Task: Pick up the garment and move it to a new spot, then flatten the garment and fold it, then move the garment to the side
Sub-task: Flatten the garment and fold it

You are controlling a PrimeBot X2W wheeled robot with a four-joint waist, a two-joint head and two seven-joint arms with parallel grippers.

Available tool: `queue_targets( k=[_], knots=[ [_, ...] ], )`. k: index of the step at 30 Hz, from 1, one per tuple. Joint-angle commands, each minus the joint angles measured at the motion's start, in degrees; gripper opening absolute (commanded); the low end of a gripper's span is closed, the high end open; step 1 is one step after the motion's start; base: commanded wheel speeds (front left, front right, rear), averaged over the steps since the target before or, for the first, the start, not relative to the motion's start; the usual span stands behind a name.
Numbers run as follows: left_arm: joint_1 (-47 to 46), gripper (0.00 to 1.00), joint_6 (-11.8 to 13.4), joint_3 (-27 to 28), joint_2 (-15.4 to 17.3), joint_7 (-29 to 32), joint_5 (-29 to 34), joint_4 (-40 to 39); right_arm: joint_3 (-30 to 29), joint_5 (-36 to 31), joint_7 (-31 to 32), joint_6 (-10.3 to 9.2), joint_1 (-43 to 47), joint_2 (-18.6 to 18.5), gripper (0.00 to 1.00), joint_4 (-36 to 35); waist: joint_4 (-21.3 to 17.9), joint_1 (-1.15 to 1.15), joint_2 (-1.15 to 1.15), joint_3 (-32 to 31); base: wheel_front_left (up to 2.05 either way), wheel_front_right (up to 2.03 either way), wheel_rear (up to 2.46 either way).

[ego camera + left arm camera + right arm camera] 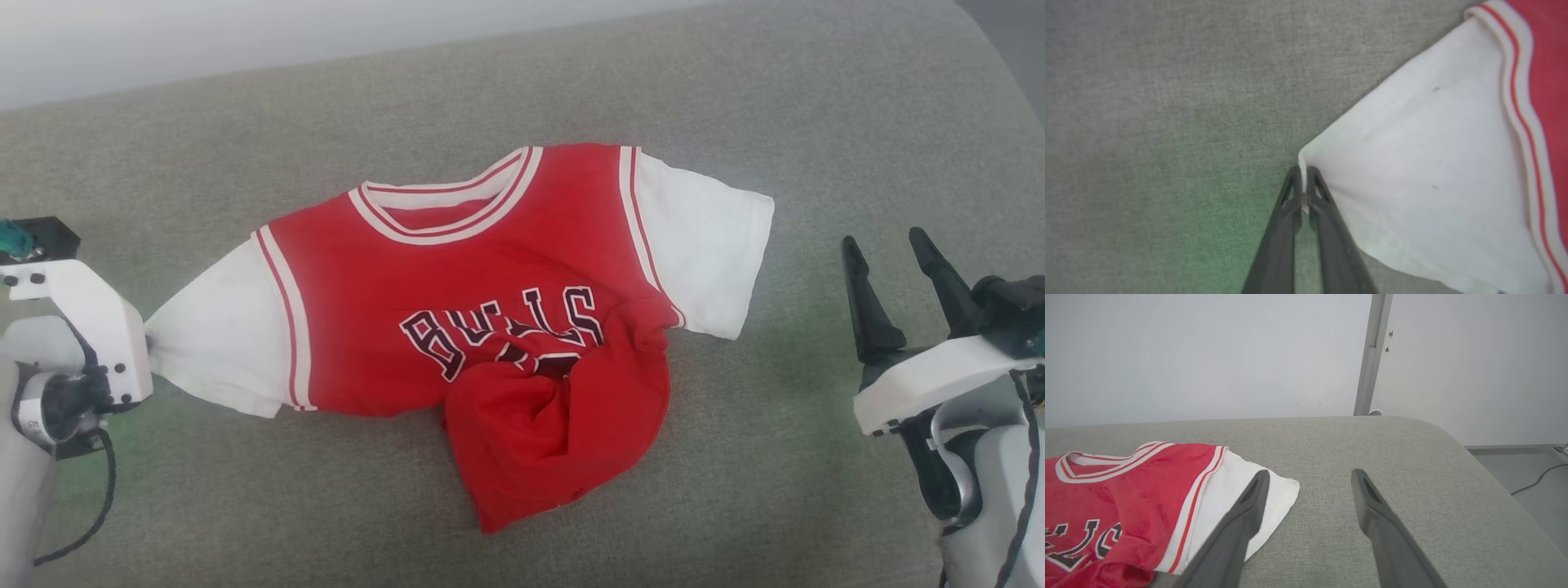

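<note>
- Your left gripper (1303, 175) is clamped tight on the tip of a white sleeve (1412, 163), drawn out to a point.
- Your right gripper (883, 241) hangs spread wide and empty, near the other sleeve.
- You've got the shirt (490, 286) lying chest-up on the grey cushion (775, 457), hem bunched against the lettering.

Garment (490, 269) on cushion (775, 490) (right end effector (883, 237) alongside)

3 views share the garment (490, 327): head from above, left wrist close on its left sleeve (1433, 163), right wrist low, facing the far wall (1208, 355).
</note>
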Motion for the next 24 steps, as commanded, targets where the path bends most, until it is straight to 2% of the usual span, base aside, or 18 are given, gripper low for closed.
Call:
queue_targets(
  k=[1,16,24],
  knots=[
    [1.86,1.00,0.36,-0.40,-0.54,0.03,-0.24,0.85,0.12,0.68,0.40,-0.11,0.50,-0.09,1.00,-0.70,0.35,0.00,0.00,-0.51,0.00,0.00,0.00],
    [-3.36,1.00,-0.51,-2.14,-0.10,2.54,0.63,0.24,1.36,4.32,2.63,-0.11,0.33,-1.66,1.00,-6.03,1.93,0.00,0.00,-1.01,0.00,0.00,0.00],
    [-5.58,1.00,-1.22,-3.56,-1.83,4.50,0.16,3.56,0.66,5.36,3.72,-0.11,-0.20,-1.70,1.00,-8.73,1.76,0.00,0.00,0.65,0.00,0.00,0.00]
  ],
)
